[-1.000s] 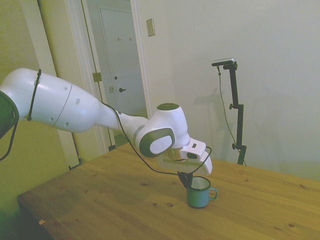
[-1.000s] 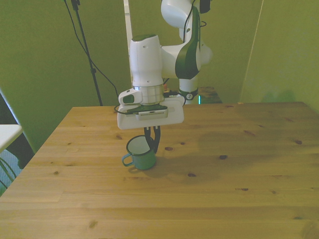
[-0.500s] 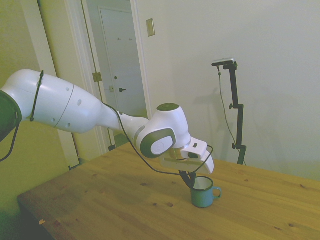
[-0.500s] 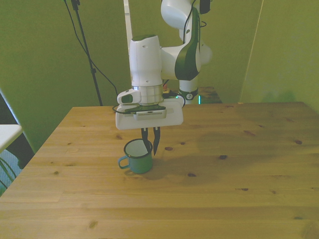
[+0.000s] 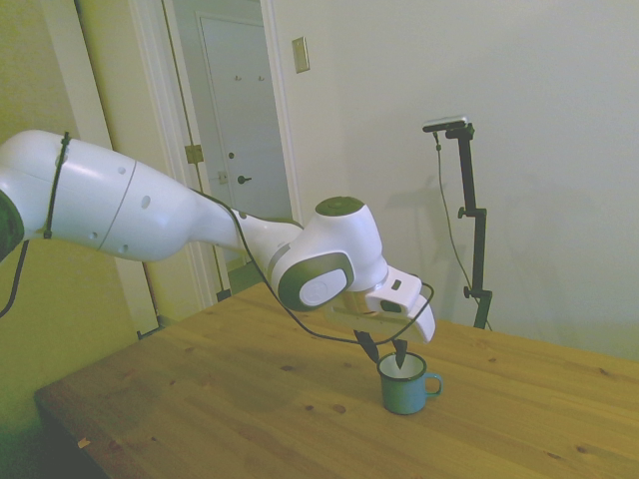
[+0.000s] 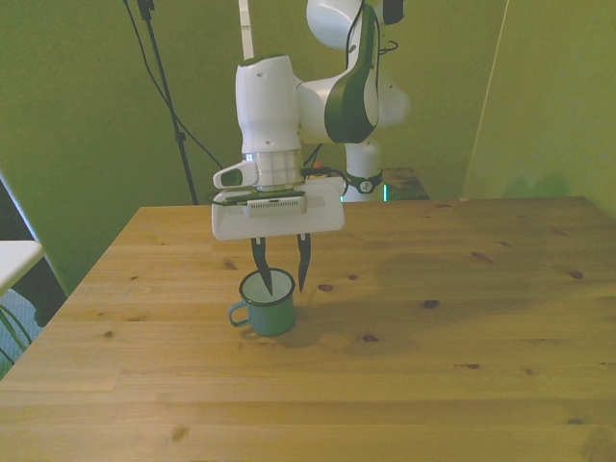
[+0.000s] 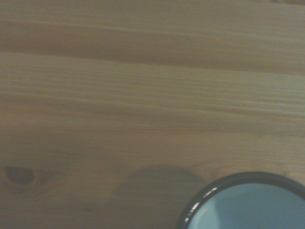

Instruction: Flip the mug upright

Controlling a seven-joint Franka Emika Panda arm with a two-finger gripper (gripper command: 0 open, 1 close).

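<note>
The teal-green mug (image 5: pixel 404 384) (image 6: pixel 265 303) stands upright on the wooden table, its white inside facing up and its handle toward the front view's left. My gripper (image 5: pixel 384 349) (image 6: pixel 280 277) hangs open just above the mug's rim, one fingertip over the opening and the other past its far wall, touching nothing. The wrist view catches only an arc of the mug's dark rim (image 7: pixel 248 198) and white inside against the bare wood.
The wooden table (image 6: pixel 433 356) spreads wide around the mug, with dark knots in the planks. A door and a wall stand behind the table's far side in the side view.
The fingers have spread apart and let go of the mug's wall. The hand has risen a little; the mug stays upright where it was set.
</note>
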